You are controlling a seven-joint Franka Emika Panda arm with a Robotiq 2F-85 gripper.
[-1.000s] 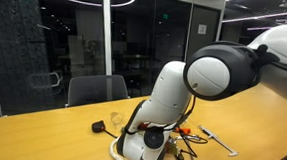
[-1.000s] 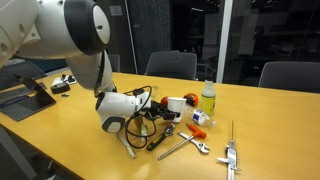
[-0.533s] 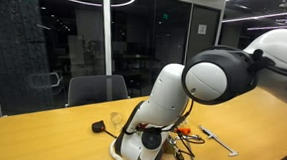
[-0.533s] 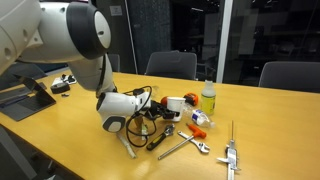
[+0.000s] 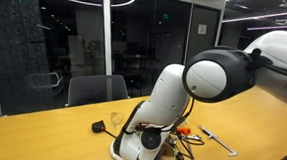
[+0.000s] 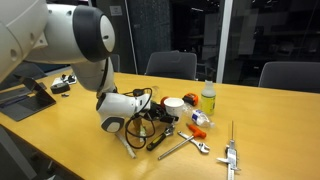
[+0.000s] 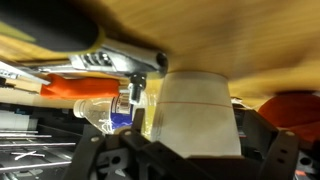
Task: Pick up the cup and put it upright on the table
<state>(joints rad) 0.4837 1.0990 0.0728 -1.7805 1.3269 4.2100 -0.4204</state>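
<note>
The white tapered cup (image 6: pixel 173 104) stands on the light wood table (image 6: pixel 75 140) among tools, its round rim facing up. In the wrist view the cup (image 7: pixel 195 110) fills the space between the dark fingers of my gripper (image 7: pixel 195 145). A thin strip of background shows between the cup and the left finger. In an exterior view the gripper (image 6: pixel 166 112) reaches in low and nearly level from the left, with its fingers around the cup. From the opposite side the arm (image 5: pixel 168 97) hides the cup.
A bottle with a white cap (image 6: pixel 208 98) stands just behind the cup. An orange-handled tool (image 6: pixel 197 121), a wrench (image 6: pixel 185 147) and a metal tool (image 6: pixel 231 155) lie close by. Office chairs (image 6: pixel 172 65) line the far edge, and a dark device (image 6: pixel 22 100) sits far left.
The cup's rim now shows as a round white top, where before it looked tipped in the gripper. The arm has hardly moved.
</note>
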